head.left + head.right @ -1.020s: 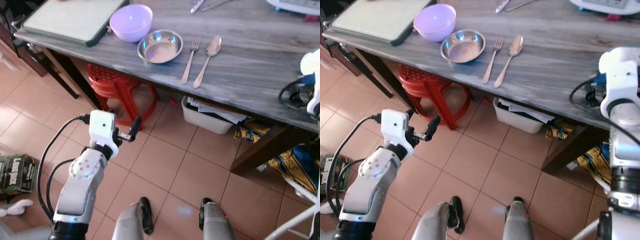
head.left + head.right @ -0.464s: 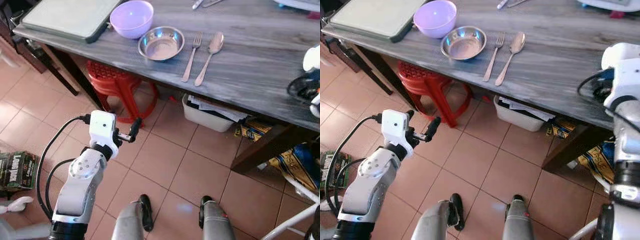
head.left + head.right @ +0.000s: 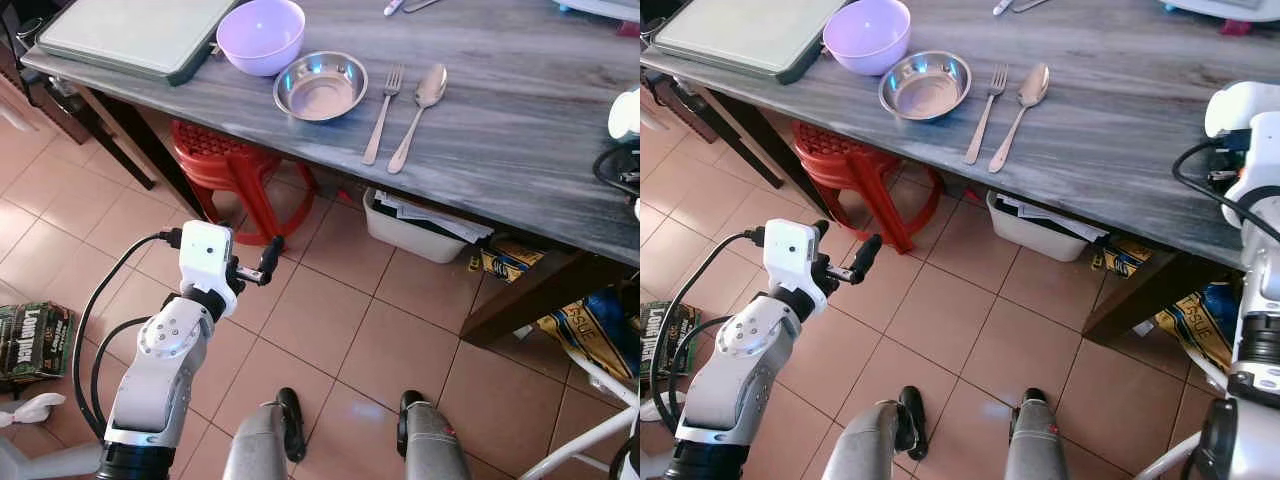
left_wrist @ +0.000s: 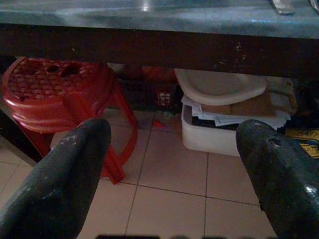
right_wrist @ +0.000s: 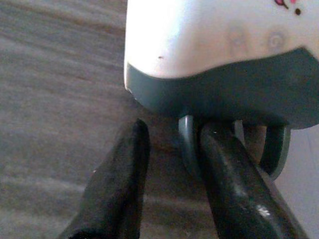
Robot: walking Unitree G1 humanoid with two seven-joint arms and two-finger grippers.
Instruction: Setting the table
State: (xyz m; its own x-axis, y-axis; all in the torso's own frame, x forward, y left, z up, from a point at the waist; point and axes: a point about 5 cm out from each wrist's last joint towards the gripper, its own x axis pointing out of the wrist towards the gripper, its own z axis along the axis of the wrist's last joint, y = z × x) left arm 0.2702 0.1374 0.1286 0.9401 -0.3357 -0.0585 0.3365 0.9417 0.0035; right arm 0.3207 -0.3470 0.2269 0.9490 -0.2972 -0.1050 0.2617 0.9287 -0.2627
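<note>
Left gripper (image 4: 169, 164) open, empty, about table height near red stool (image 3: 232, 166); right gripper (image 5: 169, 164) nearly closed, apparently empty, under white appliance (image 5: 219, 55).

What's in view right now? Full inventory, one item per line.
Table: 1, grey wood-grain top, across the upper frame.
Purple bowl: 1, on the table, near its left end.
Steel bowl: 1, silver, just right of the purple bowl.
Fork: 1, silver, right of the steel bowl.
Spoon: 1, silver, beside the fork.
Board: 1, pale with a dark rim, table's left end.
Stool: 1, red plastic, under the table.
Bin: 1, white, holding papers, under the table.
White appliance: 1, grey base, on the table, by the right gripper.
Left gripper: open, about table height, over the floor.
Right gripper: fingers close together, over the tabletop.
</note>
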